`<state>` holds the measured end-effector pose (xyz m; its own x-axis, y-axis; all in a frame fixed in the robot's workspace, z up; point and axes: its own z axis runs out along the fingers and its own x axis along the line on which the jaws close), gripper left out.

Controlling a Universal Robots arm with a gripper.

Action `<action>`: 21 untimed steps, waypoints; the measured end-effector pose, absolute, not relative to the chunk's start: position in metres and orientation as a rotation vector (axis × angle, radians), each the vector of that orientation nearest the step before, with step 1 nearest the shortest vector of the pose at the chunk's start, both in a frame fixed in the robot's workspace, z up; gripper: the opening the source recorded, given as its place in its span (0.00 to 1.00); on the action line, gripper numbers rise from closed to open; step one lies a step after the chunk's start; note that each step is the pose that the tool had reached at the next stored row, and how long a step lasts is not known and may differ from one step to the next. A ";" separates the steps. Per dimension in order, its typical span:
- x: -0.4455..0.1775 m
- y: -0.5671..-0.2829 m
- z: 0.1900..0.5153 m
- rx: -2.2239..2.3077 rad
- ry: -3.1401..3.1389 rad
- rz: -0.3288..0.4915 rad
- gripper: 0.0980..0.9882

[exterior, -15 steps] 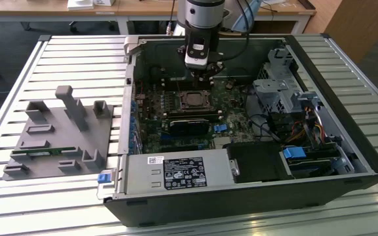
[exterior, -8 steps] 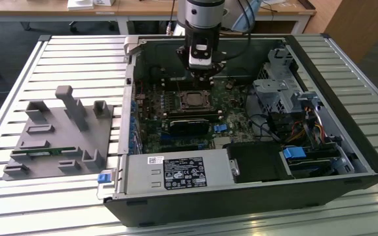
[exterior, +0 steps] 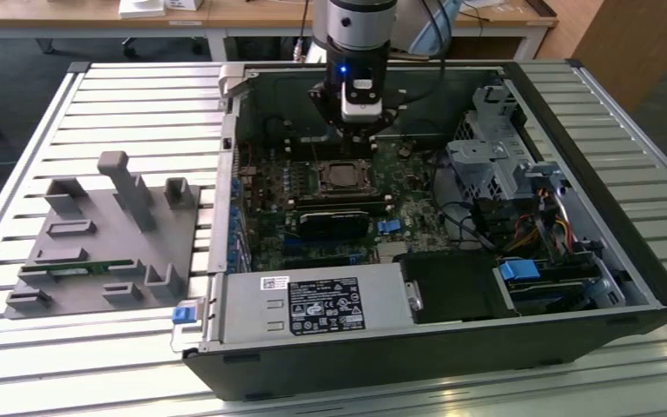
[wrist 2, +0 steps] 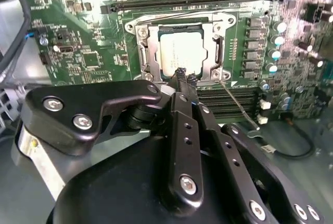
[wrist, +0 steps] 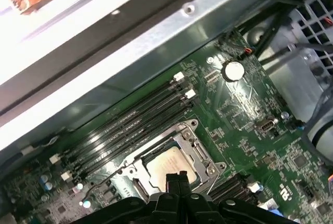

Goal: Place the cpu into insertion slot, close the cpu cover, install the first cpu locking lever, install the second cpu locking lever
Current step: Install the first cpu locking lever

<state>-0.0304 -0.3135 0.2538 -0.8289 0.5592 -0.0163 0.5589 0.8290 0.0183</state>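
Starting with the exterior view, you have the gripper (exterior: 357,143) low inside the open case (exterior: 426,356), toward its far wall. The cpu (exterior: 340,177) sits in the socket at the board's middle, just on the near side of the fingertips, so the reach is short and toward the case's near wall. A grey block (exterior: 316,306) at the near wall carries a white label and a darker one. Their print is too small for you to read.

Turning to the second wrist view, the fingers (wrist 2: 182,115) are closed together, and I see nothing between them. The gripper (wrist 2: 184,76) hangs over the socket's edge, right at the rim of the cpu (wrist 2: 179,50). The cover (wrist 2: 179,26) looks to lie flat around the chip, whose pale top shows through the window. A thin wire lever (wrist 2: 237,104) runs from the socket corner beside the fingertips, its long axis slanting away across the board. Whether it is hooked down I cannot tell. No writing on the chip can be read.

Moving to the first wrist view, the gripper (wrist: 177,178) shows over the opposite edge of the chip, with the cpu (wrist: 169,166) framed by the cover (wrist: 200,148). The memory slots (wrist: 130,115) lie beyond, running parallel to the case's far wall. Board markings are not readable.
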 end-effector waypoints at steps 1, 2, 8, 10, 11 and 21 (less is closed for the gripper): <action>-0.030 -0.313 0.254 0.893 2.990 0.020 0.01; -0.030 -0.313 0.254 0.873 2.996 0.020 0.01; -0.030 -0.314 0.254 0.753 3.029 0.022 0.01; -0.030 -0.313 0.254 0.713 3.039 0.022 0.01; -0.030 -0.313 0.254 0.694 3.043 0.022 0.01; -0.030 -0.313 0.254 0.499 3.082 0.024 0.01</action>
